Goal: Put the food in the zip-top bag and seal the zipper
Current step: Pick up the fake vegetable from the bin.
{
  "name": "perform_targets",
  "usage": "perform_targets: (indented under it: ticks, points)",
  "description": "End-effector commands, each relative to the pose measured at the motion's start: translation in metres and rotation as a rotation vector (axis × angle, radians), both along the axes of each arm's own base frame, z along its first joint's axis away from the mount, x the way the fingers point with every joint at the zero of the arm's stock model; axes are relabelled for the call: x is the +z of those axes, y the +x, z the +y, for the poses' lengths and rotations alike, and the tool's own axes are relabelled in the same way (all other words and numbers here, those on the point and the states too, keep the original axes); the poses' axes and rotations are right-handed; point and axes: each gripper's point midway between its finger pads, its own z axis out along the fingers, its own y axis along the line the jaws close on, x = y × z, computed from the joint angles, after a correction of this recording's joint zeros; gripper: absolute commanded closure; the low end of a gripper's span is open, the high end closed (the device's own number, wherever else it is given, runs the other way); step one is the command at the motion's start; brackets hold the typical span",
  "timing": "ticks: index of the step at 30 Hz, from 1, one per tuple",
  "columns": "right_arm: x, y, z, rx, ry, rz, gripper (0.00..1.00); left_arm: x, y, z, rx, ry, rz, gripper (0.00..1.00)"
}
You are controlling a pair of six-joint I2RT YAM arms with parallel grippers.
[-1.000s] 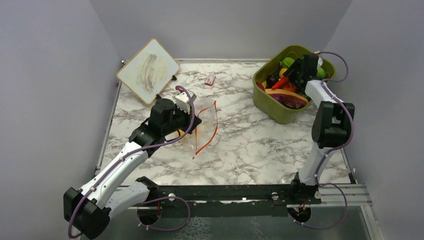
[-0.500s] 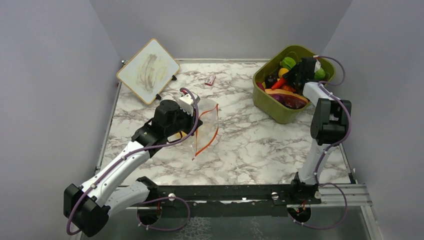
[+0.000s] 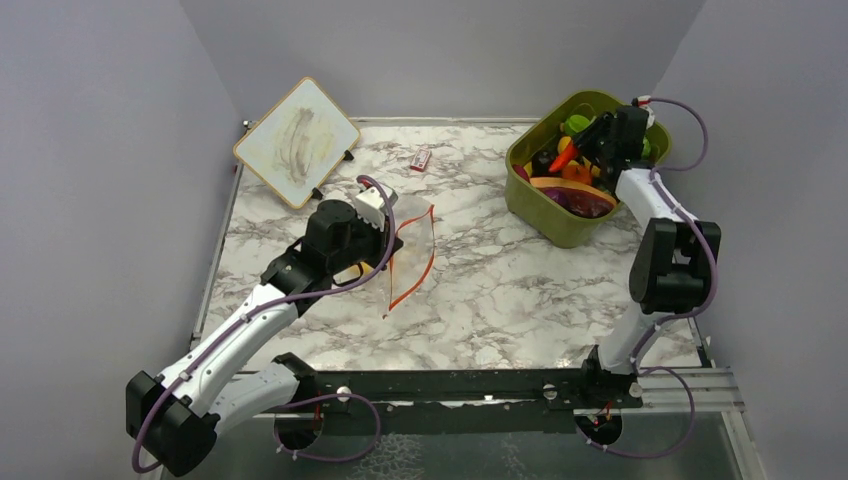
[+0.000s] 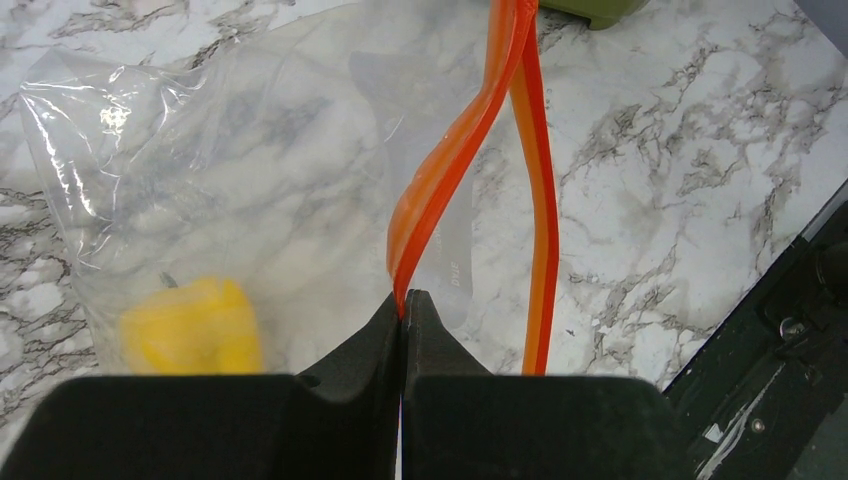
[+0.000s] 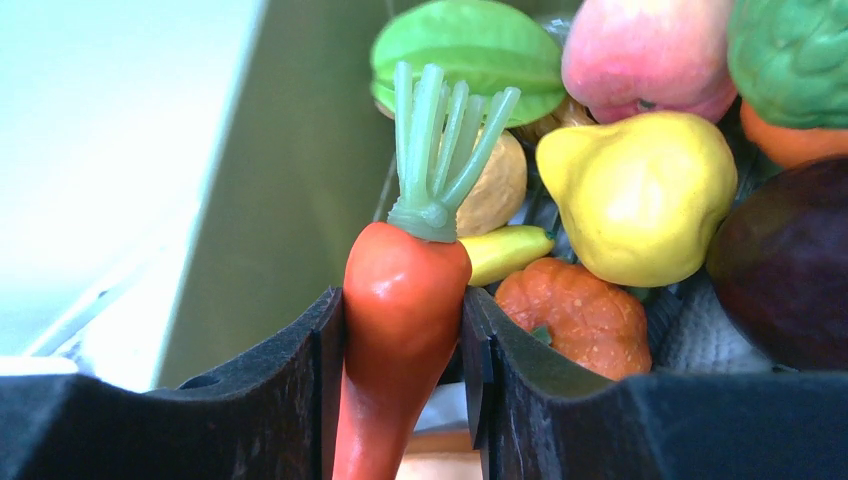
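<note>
Now, our right gripper (image 5: pixel 405 330) was closed on a toy carrot (image 5: pixel 400 290). Its fingers clamped the orange body and the green top stuck out past the fingertips, so the carrot's long axis ran in line with the fingers. It hung over the olive-green tub (image 3: pixel 560 225) at the far right of the table (image 3: pixel 500 290), above the rest of the food (image 5: pixel 640 190). The zip-top bag (image 3: pixel 412 250) lay well apart from it, to the left and nearer. Our left gripper (image 4: pixel 402 310) was pinched tight on one lip of the zipper (image 4: pixel 470 150), lifting it off the other lip. The mouth therefore gaped toward the right, with its strip running near to far. One yellow piece (image 4: pixel 190 325) already sat inside. We judged that the carrot must travel left and nearer, then cross the strip end-on, and that only the right arm was free to carry it.
</note>
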Motion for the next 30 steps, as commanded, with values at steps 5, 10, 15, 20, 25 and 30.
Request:
perform_targets:
  ticks: [5, 10, 15, 20, 25, 30]
  points:
    - [0.087, -0.028, 0.007, 0.022, -0.018, -0.235, 0.85, 0.018, 0.004, 0.011, 0.053, -0.012, -0.075, 1.0]
    - [0.119, -0.056, 0.014, 0.056, -0.043, -0.343, 0.87, 0.017, 0.002, 0.008, 0.038, -0.019, -0.064, 1.0]
    - [0.141, -0.084, 0.024, 0.099, -0.047, -0.406, 0.87, 0.02, -0.002, 0.007, 0.03, -0.032, -0.064, 1.0]
    - [0.154, -0.111, 0.044, 0.195, -0.048, -0.444, 0.87, 0.024, -0.003, 0.009, 0.034, -0.042, -0.074, 1.0]
    - [0.166, -0.145, 0.062, 0.258, -0.051, -0.497, 0.87, 0.022, -0.004, 0.006, 0.028, -0.052, -0.053, 1.0]
    - [0.174, -0.181, 0.086, 0.365, -0.048, -0.548, 0.88, 0.029, -0.007, 0.002, 0.026, -0.093, -0.037, 1.0]
